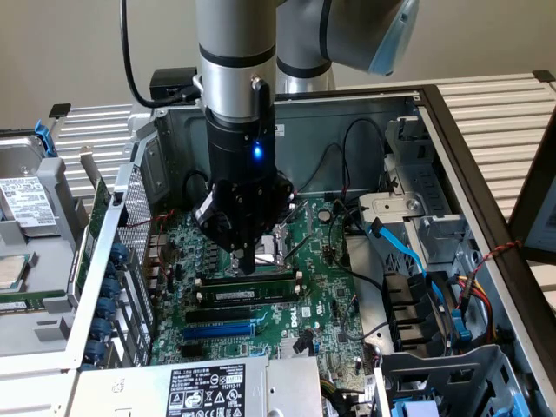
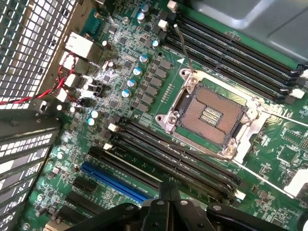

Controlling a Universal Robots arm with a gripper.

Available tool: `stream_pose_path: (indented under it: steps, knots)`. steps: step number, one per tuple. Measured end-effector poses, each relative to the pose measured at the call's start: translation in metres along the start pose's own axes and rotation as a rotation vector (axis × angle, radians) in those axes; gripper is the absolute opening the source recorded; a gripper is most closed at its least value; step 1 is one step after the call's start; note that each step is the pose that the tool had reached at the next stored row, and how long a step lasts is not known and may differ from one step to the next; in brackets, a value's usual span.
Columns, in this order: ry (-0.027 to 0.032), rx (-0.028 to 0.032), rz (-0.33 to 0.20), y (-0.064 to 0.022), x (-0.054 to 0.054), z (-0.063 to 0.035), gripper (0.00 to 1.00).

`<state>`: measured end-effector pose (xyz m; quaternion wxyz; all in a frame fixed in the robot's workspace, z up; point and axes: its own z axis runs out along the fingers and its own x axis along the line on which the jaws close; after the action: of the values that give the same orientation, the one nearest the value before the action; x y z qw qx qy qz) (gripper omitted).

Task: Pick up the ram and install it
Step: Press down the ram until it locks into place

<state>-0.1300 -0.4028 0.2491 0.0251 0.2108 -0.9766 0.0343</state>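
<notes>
Ram (image 1: 246, 281) sits in a black motherboard slot right under the claw (image 1: 247, 263), whose clenched fingertips hover above its top edge, blue slot (image 1: 217, 330) just beyond.

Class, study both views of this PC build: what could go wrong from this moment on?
1. The shut tool appears to hover above the ram near its middle. If the stick sits tilted in its slot, pressing may flex it or the motherboard.
2. The open CPU socket lies right beside the memory slots, so a slip could damage its exposed contacts.
</notes>
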Motion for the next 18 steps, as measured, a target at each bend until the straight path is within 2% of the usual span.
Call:
stream_pose_path:
  steps: [2,5,7,18]
  knots:
    - [-0.0042,0.0060,0.016,0.0000,0.0000,-0.0001,0.11]
    - [-0.0107,0.0181,0.037,0.0000,0.0000,-0.0001,0.11]
    - [-0.0132,0.0217,0.055,0.0000,0.0000,-0.0001,0.11]
    - [-0.0203,0.0242,0.175,0.0000,0.0000,-0.0001,0.11]
